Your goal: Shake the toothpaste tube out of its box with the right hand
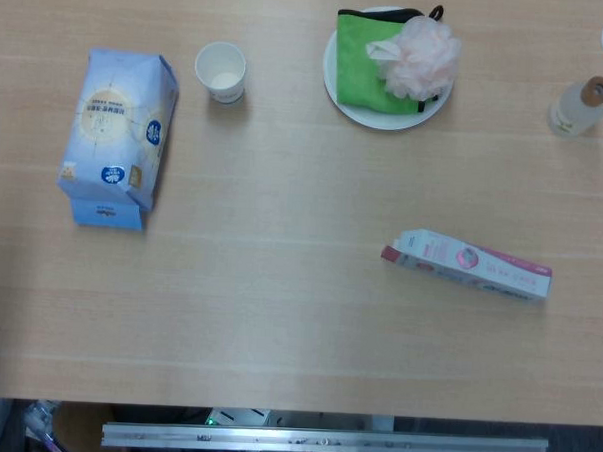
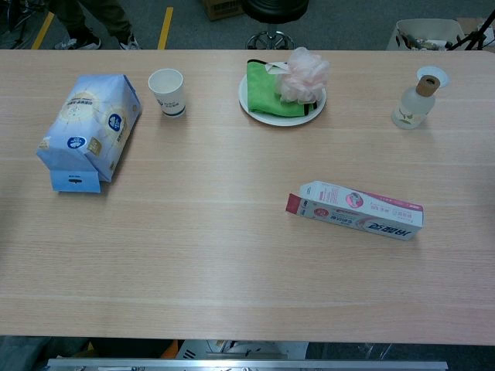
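**Box lying flat, neither hand yet in the picture**

Neither of my hands showed in the head view or the chest view, so I could not tell whether they were wide, narrow or holding anything. The toothpaste box (image 1: 468,265) lay flat on the tabletop (image 1: 278,315), toward my right side and well apart from everything else. Its long axis ran roughly left to right, and the flap end (image 2: 298,204) on the left looked lifted or partly open, showing a red inner face.

I judged that the task had not begun: the box was untouched and no tube was visible outside it.

The main risks came from the grip. If I had squeezed the thin carton too hard, I could have pinched the tube inside and kept it from sliding. If I had taken it near the open end, my fingers might have blocked the mouth. Tipping it with the closed end down would have shaken nothing out. A loose hold could have flung the whole box toward the plate (image 1: 338,87) with the green cloth (image 1: 367,64) and pink bath puff (image 1: 424,56), or toward the small bottle (image 1: 579,106) at the far right.

The tube itself was hidden inside the box. I could not make out how far the flap was open, nor whether the right end was sealed.
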`<state>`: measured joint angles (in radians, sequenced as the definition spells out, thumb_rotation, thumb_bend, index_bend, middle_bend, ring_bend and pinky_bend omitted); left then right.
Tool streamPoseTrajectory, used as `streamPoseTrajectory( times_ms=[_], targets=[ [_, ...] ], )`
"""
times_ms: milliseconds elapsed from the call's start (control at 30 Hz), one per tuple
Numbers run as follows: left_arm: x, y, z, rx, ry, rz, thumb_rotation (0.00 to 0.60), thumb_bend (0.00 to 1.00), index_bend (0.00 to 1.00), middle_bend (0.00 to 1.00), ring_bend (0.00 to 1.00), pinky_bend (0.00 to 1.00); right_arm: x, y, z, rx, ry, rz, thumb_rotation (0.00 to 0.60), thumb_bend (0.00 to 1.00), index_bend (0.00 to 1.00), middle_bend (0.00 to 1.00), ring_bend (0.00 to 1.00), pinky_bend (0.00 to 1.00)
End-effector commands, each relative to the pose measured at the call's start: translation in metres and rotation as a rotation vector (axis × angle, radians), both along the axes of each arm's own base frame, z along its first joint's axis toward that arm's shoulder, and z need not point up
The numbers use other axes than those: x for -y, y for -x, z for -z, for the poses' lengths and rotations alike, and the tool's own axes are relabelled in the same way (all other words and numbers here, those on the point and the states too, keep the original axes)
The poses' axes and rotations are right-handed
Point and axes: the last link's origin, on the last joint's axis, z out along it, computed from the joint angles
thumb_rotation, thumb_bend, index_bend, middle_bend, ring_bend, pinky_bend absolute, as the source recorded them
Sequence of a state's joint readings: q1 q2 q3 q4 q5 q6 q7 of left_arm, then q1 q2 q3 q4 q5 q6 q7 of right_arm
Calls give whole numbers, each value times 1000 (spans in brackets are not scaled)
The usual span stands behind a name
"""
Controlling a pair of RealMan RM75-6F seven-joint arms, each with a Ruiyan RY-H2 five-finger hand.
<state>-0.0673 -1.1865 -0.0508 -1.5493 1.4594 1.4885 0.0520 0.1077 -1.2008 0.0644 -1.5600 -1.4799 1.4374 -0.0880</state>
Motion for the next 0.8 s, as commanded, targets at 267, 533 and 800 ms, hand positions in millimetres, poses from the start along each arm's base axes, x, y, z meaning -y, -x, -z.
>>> streamPoseTrajectory(
  times_ms=[267, 533, 800],
  targets=[
    [6, 2, 1, -1, 7, -3, 600, 116, 399, 375, 372, 526, -2, 0, 6, 5, -14, -1, 600, 453, 439, 467, 432, 577],
    [-2, 0, 0, 7, 8, 6, 600, 116, 399, 376, 373, 526, 6, -4, 4, 5, -6, -20, 600, 452, 438, 467, 432, 577],
    [6, 5, 6, 22, 23, 0, 600, 116, 399, 376, 372, 527, -1, -3, 7, 3, -15, -14, 600, 451, 438, 467, 432, 577]
  ],
)
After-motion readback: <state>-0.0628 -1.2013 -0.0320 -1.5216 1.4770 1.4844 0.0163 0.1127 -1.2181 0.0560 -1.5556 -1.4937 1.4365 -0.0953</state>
